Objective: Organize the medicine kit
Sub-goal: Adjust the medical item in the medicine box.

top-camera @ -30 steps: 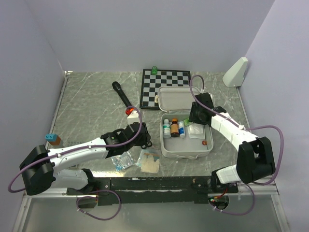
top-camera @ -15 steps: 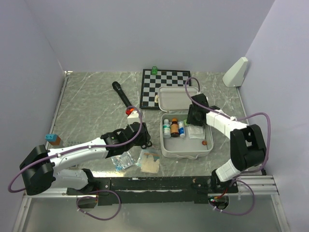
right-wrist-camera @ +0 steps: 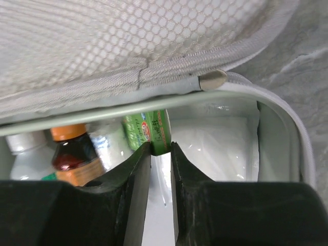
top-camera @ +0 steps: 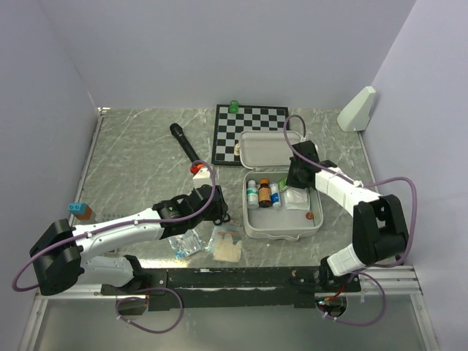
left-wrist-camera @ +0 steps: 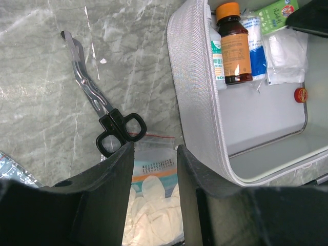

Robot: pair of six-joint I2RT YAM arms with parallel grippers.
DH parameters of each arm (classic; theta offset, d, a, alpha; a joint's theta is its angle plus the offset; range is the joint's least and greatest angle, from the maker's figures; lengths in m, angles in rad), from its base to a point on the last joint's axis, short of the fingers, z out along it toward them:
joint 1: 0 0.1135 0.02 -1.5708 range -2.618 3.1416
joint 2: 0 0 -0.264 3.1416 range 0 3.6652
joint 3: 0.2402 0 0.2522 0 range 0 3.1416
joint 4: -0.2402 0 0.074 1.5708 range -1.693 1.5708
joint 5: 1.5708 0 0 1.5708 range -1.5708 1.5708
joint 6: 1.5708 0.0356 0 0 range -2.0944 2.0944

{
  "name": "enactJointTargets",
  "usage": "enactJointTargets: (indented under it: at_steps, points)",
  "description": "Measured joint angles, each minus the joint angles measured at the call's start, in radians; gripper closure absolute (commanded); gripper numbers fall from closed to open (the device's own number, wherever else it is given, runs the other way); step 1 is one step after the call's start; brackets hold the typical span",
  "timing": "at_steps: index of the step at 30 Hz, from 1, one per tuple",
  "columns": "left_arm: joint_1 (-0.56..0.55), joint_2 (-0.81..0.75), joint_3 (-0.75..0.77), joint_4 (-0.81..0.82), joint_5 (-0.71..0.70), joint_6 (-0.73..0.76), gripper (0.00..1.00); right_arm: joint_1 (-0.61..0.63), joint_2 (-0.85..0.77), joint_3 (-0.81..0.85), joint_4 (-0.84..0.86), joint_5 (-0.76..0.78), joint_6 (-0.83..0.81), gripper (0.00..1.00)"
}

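Block: one small blue-and-brown block (top-camera: 78, 210) lies near the table's left edge.
Microphone: one black microphone (top-camera: 186, 148) lies slantwise, with an orange bit at its near end.
Left gripper: the left gripper (left-wrist-camera: 155, 154) hovers with its jaws spread and nothing between them.
Scissors: one pair of scissors (left-wrist-camera: 105, 120) lies flat (black handles toward the gripper).
Bags: two. One clear glove bag (left-wrist-camera: 154, 189) lies under the left fingers, and one foil pack (top-camera: 183, 245) lies left of it.
Chessboard: one chessboard (top-camera: 252, 128) stands at the back, bearing one green piece (top-camera: 234, 106) and one white piece (top-camera: 239, 150).
Medicine kit: the medicine kit (top-camera: 281, 225) lies open right of centre, its lid (top-camera: 263, 150) flat against the chessboard's near edge.
Contents: one white bottle (left-wrist-camera: 215, 51), one brown bottle (left-wrist-camera: 234, 46), one blue-and-white roll (left-wrist-camera: 254, 46), one white gauze pack (left-wrist-camera: 287, 56) and one red disc (left-wrist-camera: 300, 94).
Right gripper: the right gripper (right-wrist-camera: 161, 148) reaches into the kit's far end, its jaws drawn narrow and pinching the lower edge of one green packet (right-wrist-camera: 148, 130).
Wedge: one white wedge (top-camera: 357, 110) stands in the far right corner.
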Motion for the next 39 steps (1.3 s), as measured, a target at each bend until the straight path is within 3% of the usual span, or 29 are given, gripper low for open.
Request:
enactJointTargets:
  at_steps: [6,22,39]
  points:
    - [0.000,0.009,0.000,0.001,0.000,0.000,0.56,0.000,-0.104,0.000,-0.020,0.001,-0.001,1.00]
    - [0.000,0.012,0.000,0.007,0.023,0.000,0.57,0.075,-0.167,0.103,-0.268,0.045,-0.055,1.00]
    - [0.000,0.026,0.021,0.027,0.052,0.003,0.57,0.158,0.051,0.212,-0.371,0.172,-0.117,1.00]
